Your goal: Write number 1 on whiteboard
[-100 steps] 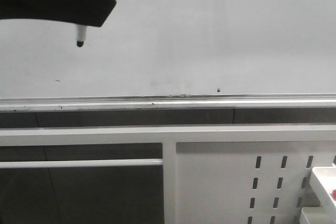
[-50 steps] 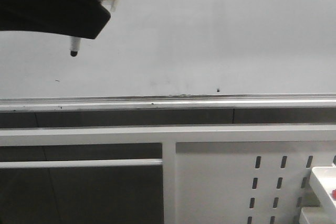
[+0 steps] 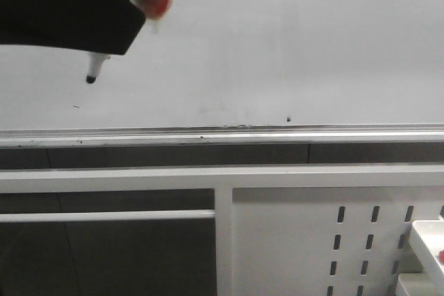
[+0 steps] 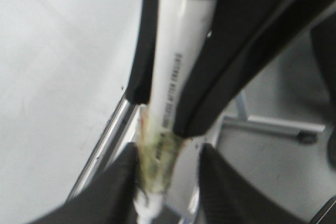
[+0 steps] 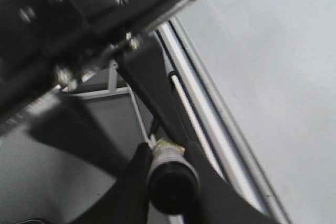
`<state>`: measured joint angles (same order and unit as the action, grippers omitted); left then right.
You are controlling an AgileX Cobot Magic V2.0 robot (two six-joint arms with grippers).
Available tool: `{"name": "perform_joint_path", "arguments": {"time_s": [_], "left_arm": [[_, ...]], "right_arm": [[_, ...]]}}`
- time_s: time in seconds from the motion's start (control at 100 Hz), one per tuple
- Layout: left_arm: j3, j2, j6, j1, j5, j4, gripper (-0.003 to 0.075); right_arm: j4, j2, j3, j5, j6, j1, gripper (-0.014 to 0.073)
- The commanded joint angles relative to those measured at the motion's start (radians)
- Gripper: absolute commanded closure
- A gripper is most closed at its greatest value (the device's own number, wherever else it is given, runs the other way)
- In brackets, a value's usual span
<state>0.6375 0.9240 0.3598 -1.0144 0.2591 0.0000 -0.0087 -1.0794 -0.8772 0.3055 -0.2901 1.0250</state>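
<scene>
Most of the whiteboard [image 3: 291,39] lies open; only its silver rail [image 3: 222,135] juts out below.

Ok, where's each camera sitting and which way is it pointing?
Front: behind the arms, facing the glossy white-grey whiteboard; left arm's black shell and white marker pen top-left.
Left wrist: looks along its jaws, shut on that pen.
Right wrist: looks past its jaws, a dark cylinder between them.
All three share the whiteboard's silver rail.

White-grey whiteboard [image 3: 291,39] — black-tipped marker [image 3: 93,72]
</scene>
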Motion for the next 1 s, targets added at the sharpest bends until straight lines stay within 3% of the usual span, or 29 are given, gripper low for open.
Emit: {"name": "perform_joint_path", "arguments": {"time_s": [0.0,0.08,0.31,0.48,0.64,0.79,0.99], "left_arm": [[0.035,-0.039,0.0,-0.006,-0.045,-0.106,0.0229],[0.033,-0.083,-0.002,-0.006,0.002,-0.151,0.0204],[-0.033,-0.321,-0.032,-0.002,-0.039,-0.218,0.0357],[-0.144,-0.524,-0.116,0.082,-0.186,-0.214,0.0482],[-0.253,-0.655,-0.116,0.215,-0.237,-0.281,0.0741],[-0.322,-0.719,-0.116,0.316,-0.23,-0.398,0.074],[-0.344,-0.727,-0.116,0.368,-0.226,-0.42,0.074]], "right_arm": [[-0.062,0.062,-0.031,-0.049,-0.001,-0.002,0.0661],[-0.108,0.101,-0.021,-0.023,-0.001,-0.002,0.0661],[-0.168,0.255,0.15,-0.05,0.003,-0.066,0.0655],[-0.162,0.364,0.319,-0.361,0.003,-0.253,0.0642],[-0.121,0.371,0.406,-0.64,0.003,-0.428,0.0644],[-0.123,0.342,0.41,-0.689,0.003,-0.456,0.0645],[-0.124,0.277,0.41,-0.706,0.001,-0.456,0.0645]]}}
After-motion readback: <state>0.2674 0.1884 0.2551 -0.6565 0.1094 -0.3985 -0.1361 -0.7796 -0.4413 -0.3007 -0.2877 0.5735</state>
